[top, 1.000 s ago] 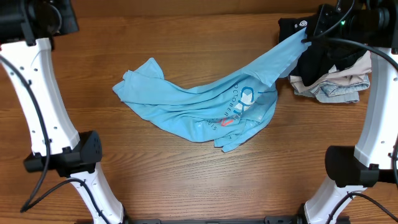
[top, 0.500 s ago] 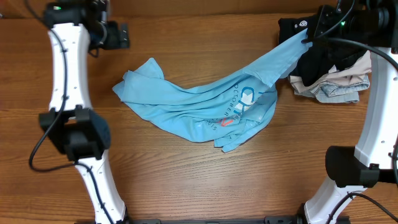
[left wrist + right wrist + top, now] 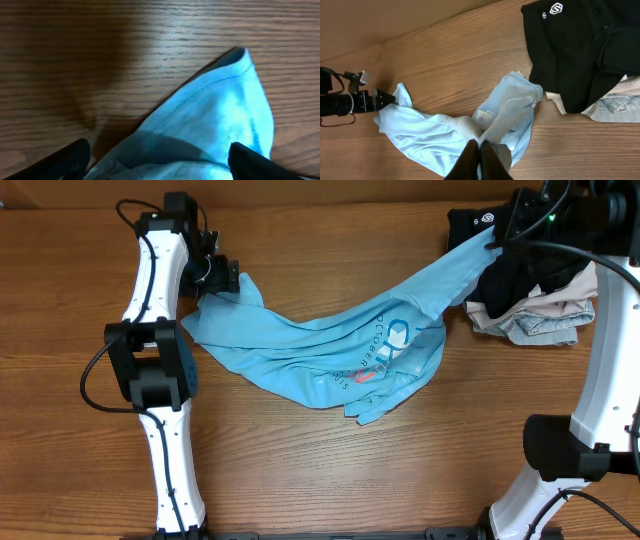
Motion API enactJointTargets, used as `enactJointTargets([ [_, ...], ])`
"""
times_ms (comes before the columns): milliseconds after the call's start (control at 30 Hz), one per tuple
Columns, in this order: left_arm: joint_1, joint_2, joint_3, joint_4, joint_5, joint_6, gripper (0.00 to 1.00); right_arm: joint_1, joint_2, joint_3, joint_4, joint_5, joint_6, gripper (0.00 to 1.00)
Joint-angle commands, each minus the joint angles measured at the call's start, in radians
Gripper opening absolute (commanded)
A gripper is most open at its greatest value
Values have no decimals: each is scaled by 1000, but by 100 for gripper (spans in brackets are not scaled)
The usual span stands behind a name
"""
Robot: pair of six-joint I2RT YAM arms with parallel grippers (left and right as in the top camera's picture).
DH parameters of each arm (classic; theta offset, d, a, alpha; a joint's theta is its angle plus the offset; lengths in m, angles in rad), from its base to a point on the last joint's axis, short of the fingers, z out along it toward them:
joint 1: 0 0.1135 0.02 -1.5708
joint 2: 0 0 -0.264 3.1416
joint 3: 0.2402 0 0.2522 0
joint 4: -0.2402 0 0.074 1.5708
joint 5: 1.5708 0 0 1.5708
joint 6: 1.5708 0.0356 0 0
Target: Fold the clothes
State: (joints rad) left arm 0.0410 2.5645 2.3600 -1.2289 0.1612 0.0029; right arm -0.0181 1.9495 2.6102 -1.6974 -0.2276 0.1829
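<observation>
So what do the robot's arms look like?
Both are made of white tube-like links joined by chunky black joints. You can see thin black cables looping along the left arm and the right arm. The jaws are black, and a tiny green light glows near the right arm's far end.

Overhead: fixed high above the counter (image 3: 330,470), facing straight down, farthest of the three. Far edge along frame top, near edge with both arm bases along frame bottom.

Left wrist: set very close to the surface by the far left corner, tilted down onto the wood. Left fingers (image 3: 65,157) at the bottom frame corners, one corner of the T-shirt (image 3: 220,125) filling lower right.

Right wrist: raised over the far right corner, looking down past the right fingers (image 3: 480,160) and across toward the left edge. Black garment (image 3: 570,45) at upper right.

Shared by all three: that T-shirt corner. Shared by overhead and right wrist: left fingers, black garment.
</observation>
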Motion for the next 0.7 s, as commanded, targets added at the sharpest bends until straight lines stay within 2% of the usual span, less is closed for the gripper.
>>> enactJointTargets([
  [0,5,-1,-3,5,-8,-7,86,-4,-35,-1,4,11,-5,4],
  [233,5,-1,-3,-8,-23,-6,53,-4,-35,0,4,11,-5,4],
  [467,6,-1,-3,-7,-42,-6,16,-4,-35,0,4,11,-5,4],
  [567,11,-1,-1,0,-42,-6,4,-4,-35,0,4,11,-5,4],
  [667,15,-1,3,-1,-42,-6,4,-4,-35,0,4,11,-5,4],
])
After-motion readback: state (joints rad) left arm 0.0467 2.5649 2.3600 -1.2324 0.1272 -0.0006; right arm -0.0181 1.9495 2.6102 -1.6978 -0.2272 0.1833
